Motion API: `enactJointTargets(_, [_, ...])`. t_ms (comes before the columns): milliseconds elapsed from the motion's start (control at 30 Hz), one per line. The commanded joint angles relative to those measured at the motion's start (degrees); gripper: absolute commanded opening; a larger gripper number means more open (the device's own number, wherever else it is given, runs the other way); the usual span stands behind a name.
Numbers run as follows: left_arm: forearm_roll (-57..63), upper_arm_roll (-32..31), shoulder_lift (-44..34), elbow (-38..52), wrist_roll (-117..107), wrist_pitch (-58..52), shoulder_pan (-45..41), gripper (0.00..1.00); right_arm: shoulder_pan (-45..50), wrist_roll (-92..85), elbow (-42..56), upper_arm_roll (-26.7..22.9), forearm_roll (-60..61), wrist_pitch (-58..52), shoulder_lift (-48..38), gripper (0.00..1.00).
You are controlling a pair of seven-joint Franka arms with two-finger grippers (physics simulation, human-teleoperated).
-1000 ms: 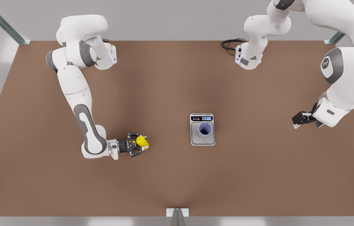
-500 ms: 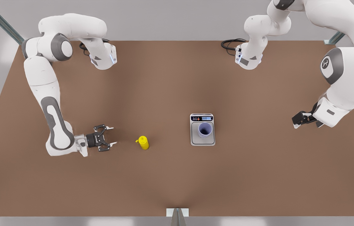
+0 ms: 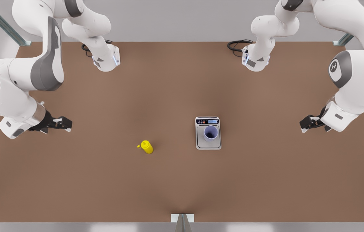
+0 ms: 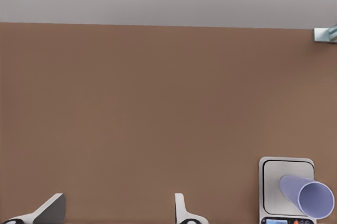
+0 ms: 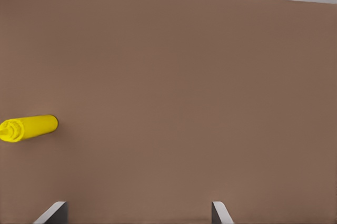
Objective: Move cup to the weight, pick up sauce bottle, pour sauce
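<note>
Brown tabletop [image 3: 169,80] under a pale grey wall, with both arm bases bolted along the far edge.

At the front view's left, right gripper [image 3: 67,124] above the table, pointing toward the middle. Seen from its wrist camera as the right gripper [image 5: 137,213] with fingers [image 5: 52,212] spread wide and nothing between them. Released, touching no object.

Further right and a little nearer, bottle [image 3: 147,147] alone on the bare table, well apart from that gripper and well left of the scale. Nozzle end turned toward the front view's left. Bright yellow all over in the right wrist view [image 5: 31,127]. Cannot tell whether upright or tipped.

Right of centre, scale [image 3: 208,145] flat on the table, display strip on its far side. Cup [image 3: 211,132] upright on the grey plate, open mouth up, inside the plate's edges. Same pair in the left wrist view: cup [image 4: 308,195] on scale [image 4: 274,174].

At the front view's right, left gripper [image 3: 304,124] above the table, pointing toward the scale yet well apart from it. From its own camera, left gripper [image 4: 118,213] with fingers [image 4: 181,211] parted and empty.
</note>
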Motion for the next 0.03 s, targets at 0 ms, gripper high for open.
enactJointTargets(0, [0.0, 0.1, 0.0, -0.1, 0.0, 0.0, 0.0, 1.00, 0.0, 0.0, 0.0, -0.1, 0.0, 0.0, 0.0, 1.00])
